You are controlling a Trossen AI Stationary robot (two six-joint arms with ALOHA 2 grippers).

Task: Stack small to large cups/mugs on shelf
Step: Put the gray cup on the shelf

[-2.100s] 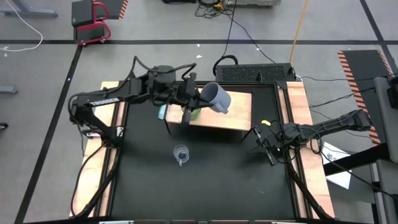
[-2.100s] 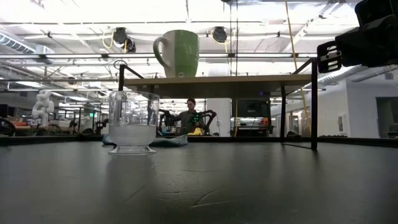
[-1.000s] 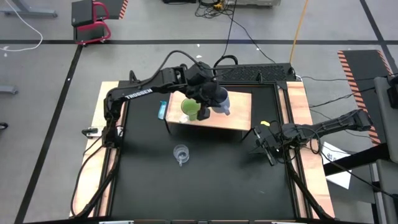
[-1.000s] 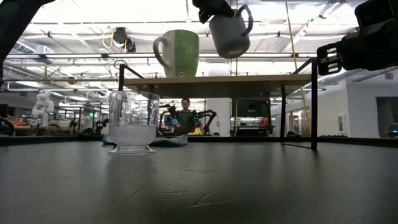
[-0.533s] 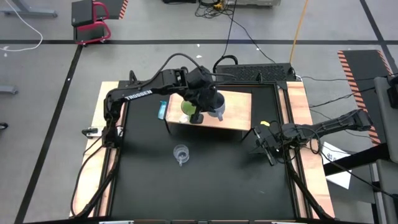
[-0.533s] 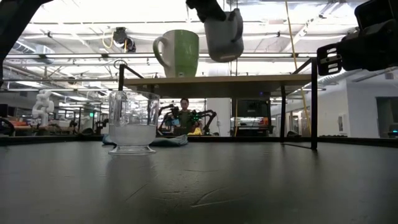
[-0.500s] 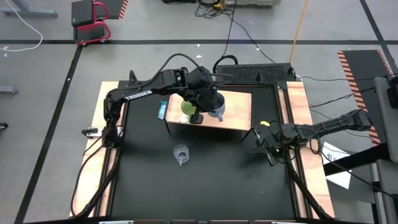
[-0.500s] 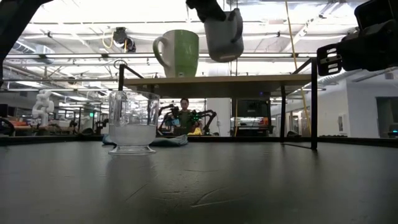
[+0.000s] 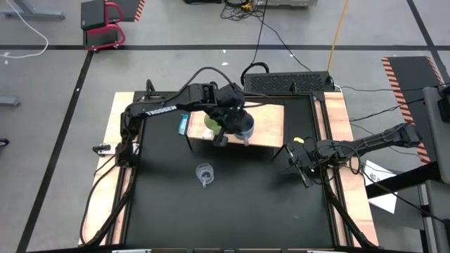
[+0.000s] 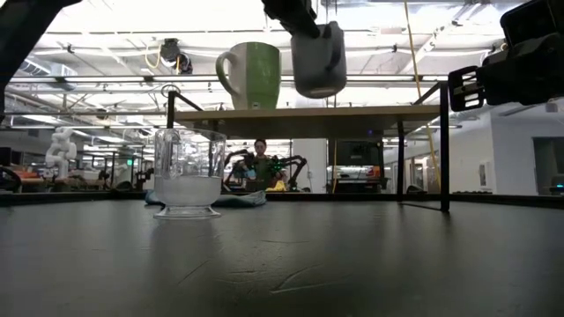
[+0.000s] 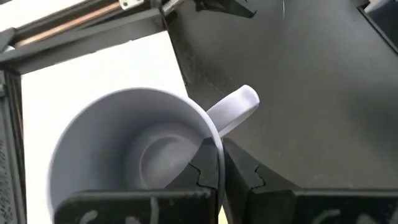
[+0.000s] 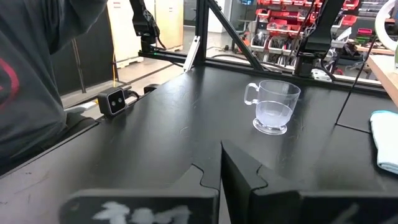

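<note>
Grey-blue mug [image 10: 318, 60], the piece in transit, hangs above the shelf [image 10: 308, 110] without touching it, its rim pinched between the closed fingers of the left gripper [image 11: 219, 177]; seen from above, the mug [image 9: 242, 126] sits at 3 o'clock of the lime-green mug [image 9: 211, 121], which stands on the shelf toward its 9 o'clock end. The glass cup [image 9: 204, 173] rests on the black counter [image 9: 239, 204] at 6 o'clock of the shelf, well apart from both. Chief risk, as judged from here: the carried mug is not centred over the green one, so a straight descent would set it on the board or clip the green rim and tip that mug toward the 9 o'clock edge, which lies close by. A rim-only pinch may also let the mug swing or slip, and its handle [image 11: 235, 109] projects sideways and could catch. Open room lies at the 3 o'clock half of the shelf [image 9: 271, 126] and across the counter at 6 o'clock. The right gripper [image 9: 304, 161] waits at 4 o'clock of the shelf, near one dark leg [image 10: 443, 150], its fingers closed on nothing in its own wrist view [image 12: 224, 163].
</note>
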